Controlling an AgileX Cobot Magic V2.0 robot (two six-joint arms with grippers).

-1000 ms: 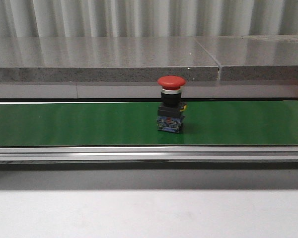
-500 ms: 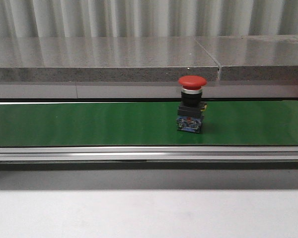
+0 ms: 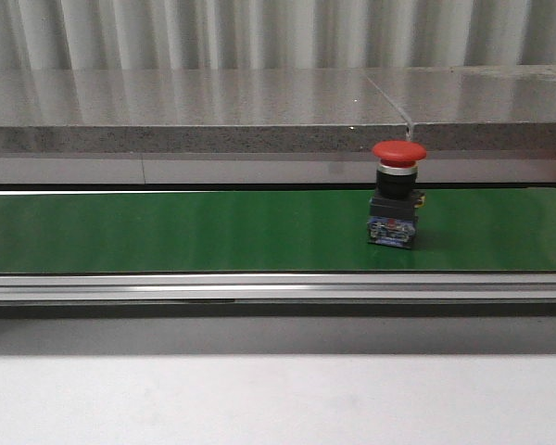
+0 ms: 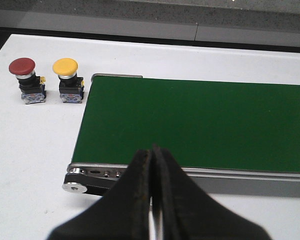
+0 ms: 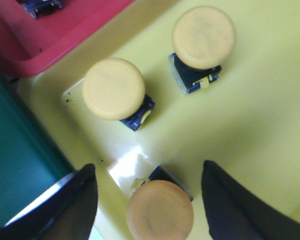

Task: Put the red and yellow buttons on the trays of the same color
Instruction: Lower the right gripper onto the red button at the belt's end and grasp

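Green conveyor belt (image 3: pixel 167 232) carries 1 red button (image 3: pixel 397 199) rightward; right end effector (image 5: pixel 147 200) is spread wide over the yellow tray (image 5: pixel 260 125), left end effector (image 4: pixel 152 200) pinched empty, so it may pass ungrasped.

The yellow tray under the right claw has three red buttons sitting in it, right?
Not quite. The yellow tray under the right claw does hold three buttons, but they are yellow buttons, not red. The right wrist view shows their yellow caps clearly, with the open claw over the nearest one.
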